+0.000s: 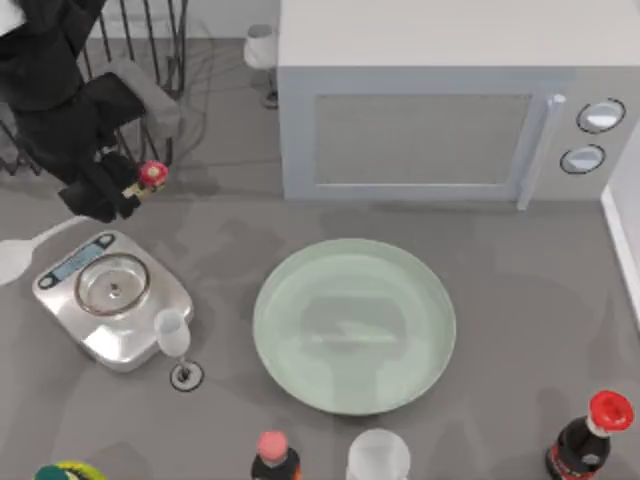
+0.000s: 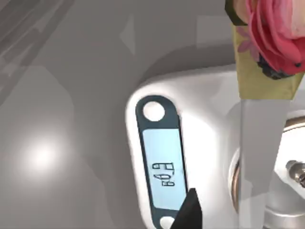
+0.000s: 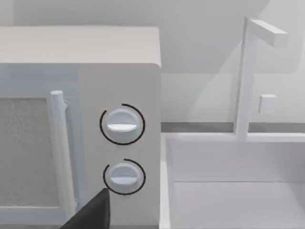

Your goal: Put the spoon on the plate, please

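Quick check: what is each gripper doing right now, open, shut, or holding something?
Left gripper: above the table's left side, beside the kitchen scale; fingers shut, holding a white handle with a pink flower at its end.
Right gripper: faces the microwave; cannot be told.

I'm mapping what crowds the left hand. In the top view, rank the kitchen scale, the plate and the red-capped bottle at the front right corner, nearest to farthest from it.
1. The kitchen scale, just below the left hand on the table's left side.
2. The plate, at the table's middle.
3. The red-capped bottle, at the front right corner.
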